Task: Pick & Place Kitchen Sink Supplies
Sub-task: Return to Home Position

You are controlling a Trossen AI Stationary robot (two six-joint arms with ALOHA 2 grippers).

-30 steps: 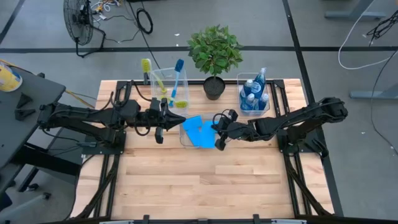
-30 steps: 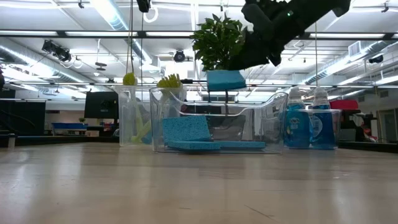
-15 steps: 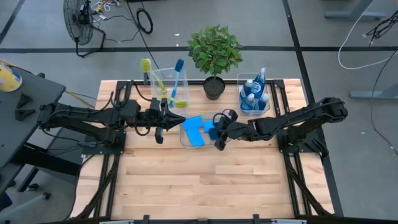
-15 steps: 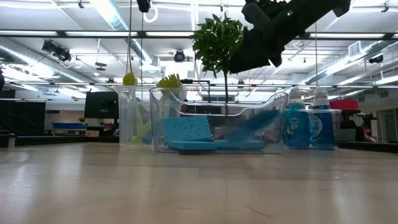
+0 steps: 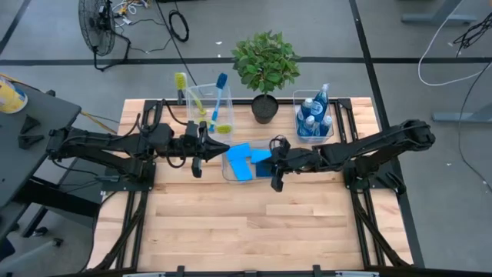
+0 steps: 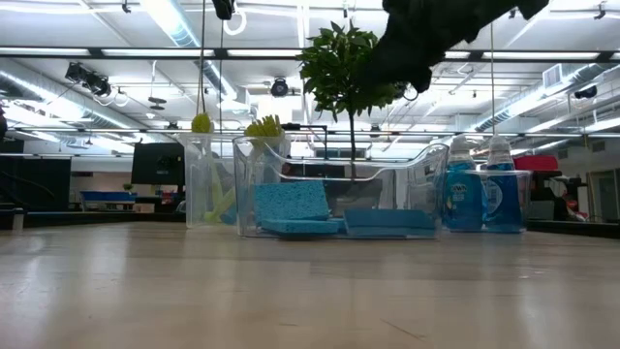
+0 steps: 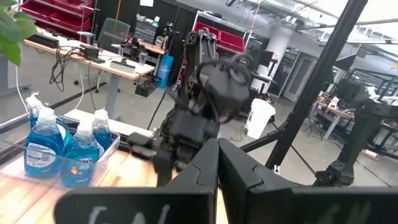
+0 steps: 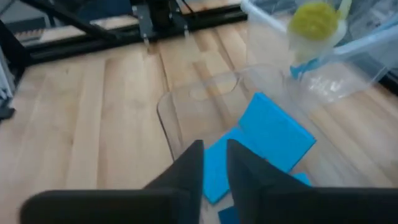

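From above, the left gripper [image 5: 221, 146] hangs beside the clear bin [image 5: 227, 175]. The right gripper [image 5: 274, 163] hangs over the bin's other end. Inside it the blue sponges [image 5: 241, 160] overlap, so their number is unclear.

At table height, one sponge leans on a flat stack. The right arm is cut off by the upper edge.

The left wrist view shows that gripper's fingers [image 7: 202, 174] pressed together and empty. The far arm is blurred.

The right wrist view shows its fingers [image 8: 247, 177] slightly parted, holding nothing.
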